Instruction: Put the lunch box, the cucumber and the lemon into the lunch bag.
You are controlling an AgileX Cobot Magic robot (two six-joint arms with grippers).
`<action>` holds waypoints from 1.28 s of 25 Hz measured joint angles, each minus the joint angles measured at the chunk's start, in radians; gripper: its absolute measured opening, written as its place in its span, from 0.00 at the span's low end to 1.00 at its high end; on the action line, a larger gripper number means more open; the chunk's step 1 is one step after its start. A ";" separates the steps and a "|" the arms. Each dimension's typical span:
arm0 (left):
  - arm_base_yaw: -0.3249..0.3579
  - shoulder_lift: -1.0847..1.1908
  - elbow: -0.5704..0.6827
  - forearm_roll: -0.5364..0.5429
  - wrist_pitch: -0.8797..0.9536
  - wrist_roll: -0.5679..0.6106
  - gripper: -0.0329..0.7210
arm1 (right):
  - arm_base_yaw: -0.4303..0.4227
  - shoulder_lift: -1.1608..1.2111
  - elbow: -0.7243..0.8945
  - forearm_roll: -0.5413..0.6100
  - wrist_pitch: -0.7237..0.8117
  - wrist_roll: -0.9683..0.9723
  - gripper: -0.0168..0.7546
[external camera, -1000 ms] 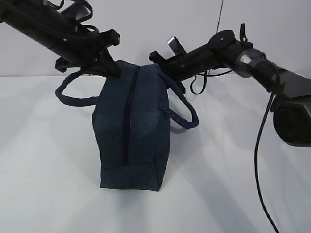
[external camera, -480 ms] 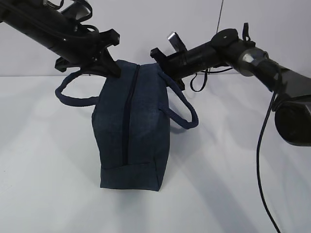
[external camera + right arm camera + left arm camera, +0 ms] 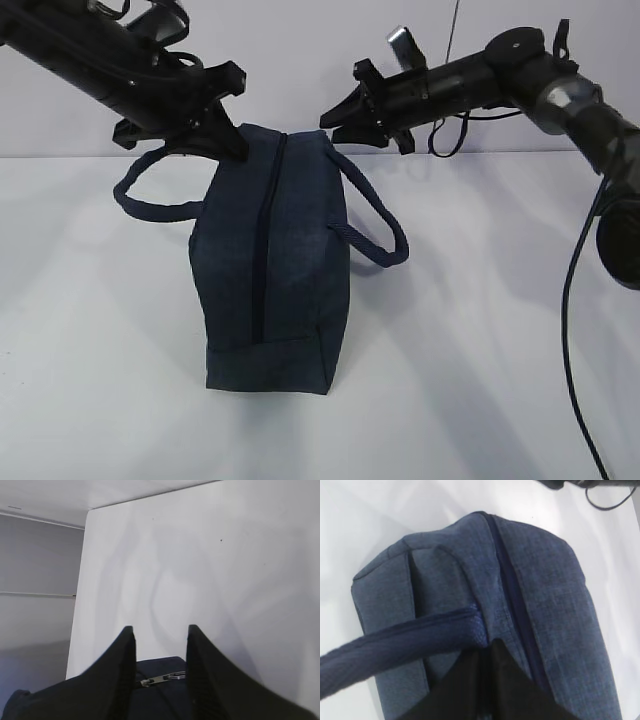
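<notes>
Lunch bag [image 3: 272, 270] upright, zipper line running toward camera.

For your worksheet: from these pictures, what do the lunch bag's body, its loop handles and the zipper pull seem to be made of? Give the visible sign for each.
Lunch bag: woven navy fabric, matte; a heathered weave shows in the left wrist view.
Handles: darker ribbed webbing, probably synthetic.
Zipper pull: looks like metal, silvery and glinting, though small in view.

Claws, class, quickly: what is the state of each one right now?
Left claw: closed, pinching the lunch bag fabric at its top edge.
Right claw: open, holding nothing, above the bag's end.
</notes>
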 joint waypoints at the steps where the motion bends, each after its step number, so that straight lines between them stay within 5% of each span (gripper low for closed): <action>1: 0.000 0.000 0.000 0.000 0.008 0.002 0.05 | -0.005 0.000 -0.003 0.005 0.000 0.000 0.34; 9: 0.000 0.000 -0.001 0.000 0.023 0.008 0.05 | -0.017 0.000 -0.004 0.013 0.001 -0.031 0.34; 20: 0.000 0.000 -0.001 -0.051 0.008 0.010 0.05 | -0.017 -0.071 -0.005 -0.030 0.002 -0.426 0.34; 24: 0.000 0.000 -0.001 -0.053 0.004 0.010 0.05 | -0.016 -0.091 -0.005 -0.273 0.006 -0.537 0.34; 28: 0.000 0.000 -0.001 -0.053 -0.013 0.010 0.06 | -0.016 -0.114 -0.005 -0.563 0.021 -0.399 0.34; 32: 0.000 0.000 -0.001 -0.046 -0.035 0.030 0.09 | -0.026 -0.182 -0.005 -0.636 0.028 -0.331 0.34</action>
